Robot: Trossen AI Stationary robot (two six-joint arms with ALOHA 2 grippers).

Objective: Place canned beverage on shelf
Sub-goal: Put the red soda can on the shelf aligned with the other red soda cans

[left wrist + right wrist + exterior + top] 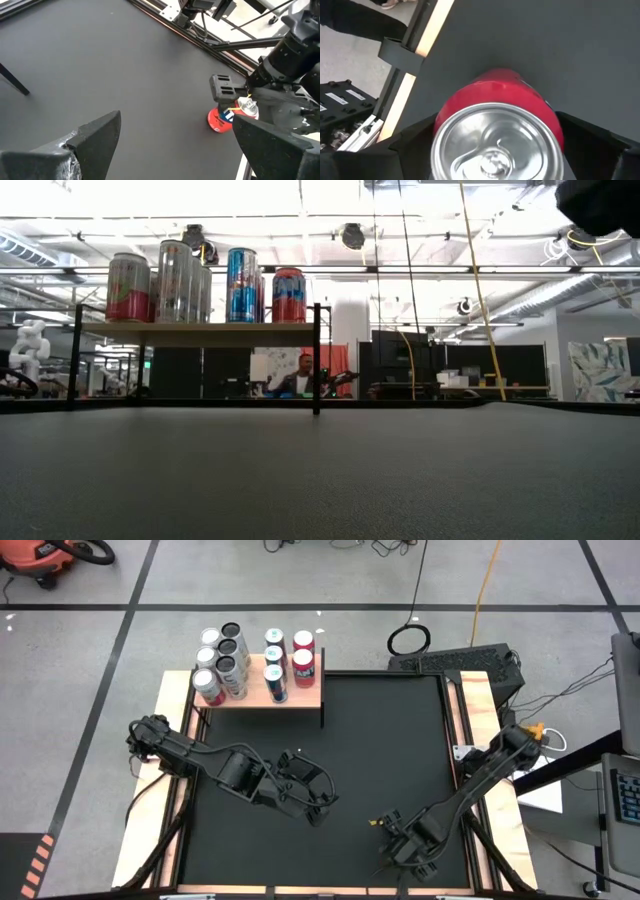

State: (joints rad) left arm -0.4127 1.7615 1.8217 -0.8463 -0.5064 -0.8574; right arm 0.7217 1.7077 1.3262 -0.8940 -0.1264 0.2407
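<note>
red can, pale wood-grain shelf

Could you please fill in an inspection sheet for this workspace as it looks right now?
Surface: black mat, bare in the middle.
Job's things: wooden shelf at the far left corner, carrying upright cans; red can upright on the mat.
Clutter: nothing seen.
Grippers: right gripper open, fingers on either side of the red can; left gripper open, empty, over the mat.
Cables: yellow cord and black cables on the floor beyond the table.
Surroundings: seated person far behind the table.
</note>
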